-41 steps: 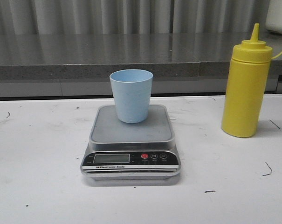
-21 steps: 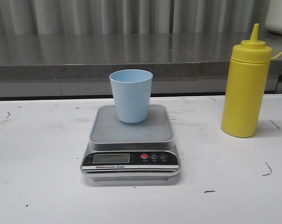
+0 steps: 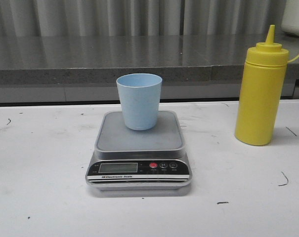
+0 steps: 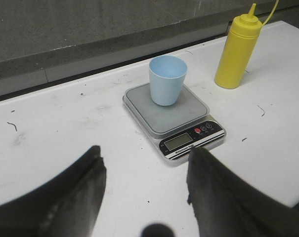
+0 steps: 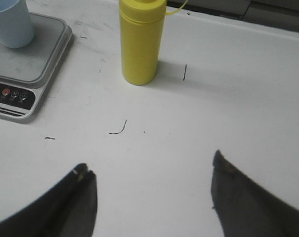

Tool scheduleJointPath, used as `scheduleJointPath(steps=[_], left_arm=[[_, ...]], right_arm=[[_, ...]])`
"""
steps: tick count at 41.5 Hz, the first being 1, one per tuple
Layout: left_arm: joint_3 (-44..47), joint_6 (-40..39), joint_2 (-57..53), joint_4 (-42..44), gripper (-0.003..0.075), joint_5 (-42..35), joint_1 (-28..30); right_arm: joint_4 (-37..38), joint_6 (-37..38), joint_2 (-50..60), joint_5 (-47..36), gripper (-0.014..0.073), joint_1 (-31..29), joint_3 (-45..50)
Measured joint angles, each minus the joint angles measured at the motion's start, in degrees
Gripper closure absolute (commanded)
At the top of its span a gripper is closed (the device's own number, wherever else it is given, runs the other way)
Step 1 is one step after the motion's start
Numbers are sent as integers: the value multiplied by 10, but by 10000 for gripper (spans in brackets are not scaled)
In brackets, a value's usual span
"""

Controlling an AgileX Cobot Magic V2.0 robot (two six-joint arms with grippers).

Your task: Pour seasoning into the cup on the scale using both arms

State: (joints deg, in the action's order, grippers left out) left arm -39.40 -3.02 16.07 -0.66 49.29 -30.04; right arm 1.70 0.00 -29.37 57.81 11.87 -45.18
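Front view: cup (image 3: 139, 100) upright on scale (image 3: 139, 148), bottle (image 3: 261, 89) at three o'clock on desk (image 3: 40, 197). Both jaws spread, empty. Off-centre grip likely to topple bottle.

- The tabletop (image 3: 40, 163) is white and matte, scuffed with small dark marks and short curved scratches.
- The scale (image 3: 138, 153) lies flat on it near the middle, display facing the camera.
- The seasoning (image 3: 260, 91) stands upright directly on it, to the scale's right and well apart from it.
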Motion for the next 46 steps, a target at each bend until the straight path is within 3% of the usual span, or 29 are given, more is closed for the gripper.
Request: scheduleJointPath(steps=[11, 19, 46], left_arm=[[0, 0, 0, 0, 738, 0, 0], [0, 0, 0, 0, 740, 0, 0], [0, 0, 0, 0, 740, 0, 0]], right_arm=[[0, 0, 0, -4, 536, 0, 0], [-1, 0, 0, -4, 664, 0, 0], [-1, 0, 0, -4, 662, 0, 0]])
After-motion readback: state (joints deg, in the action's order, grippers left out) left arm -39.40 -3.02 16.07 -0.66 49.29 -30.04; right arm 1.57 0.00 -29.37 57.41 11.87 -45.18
